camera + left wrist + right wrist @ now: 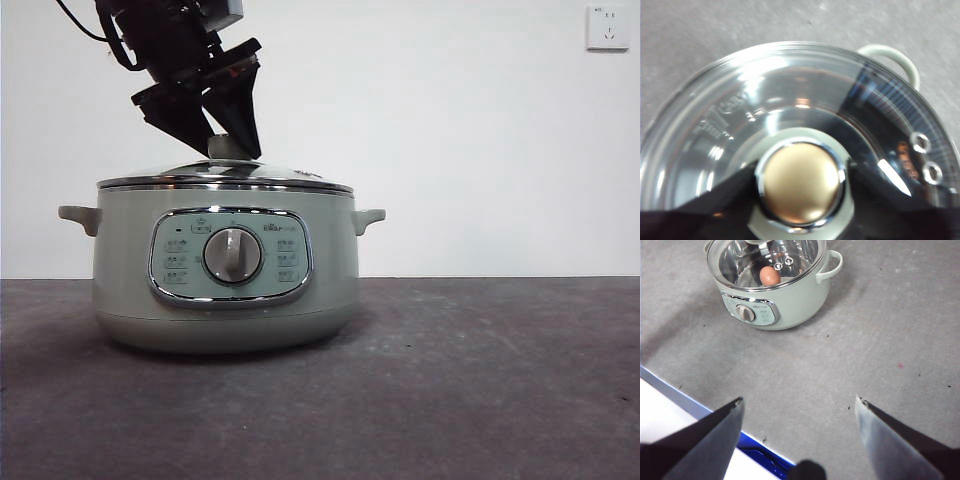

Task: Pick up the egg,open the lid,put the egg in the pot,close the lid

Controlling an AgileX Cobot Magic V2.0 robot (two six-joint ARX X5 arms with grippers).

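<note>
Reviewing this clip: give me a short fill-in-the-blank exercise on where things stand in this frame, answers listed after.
1. The small brown-orange egg lies ____ the sage-green electric pot.
2. The glass lid with the chrome rim sits ____ the pot.
3. The left gripper has its black jaws either side of the lid's ____.
4. The right gripper hangs with its jaws ____, holding nothing.

Missing words: inside; on; knob; open

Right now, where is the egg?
The egg lies inside the pot, on its shiny floor, seen through the glass lid in the right wrist view. The left gripper flanks the lid's knob.
</note>
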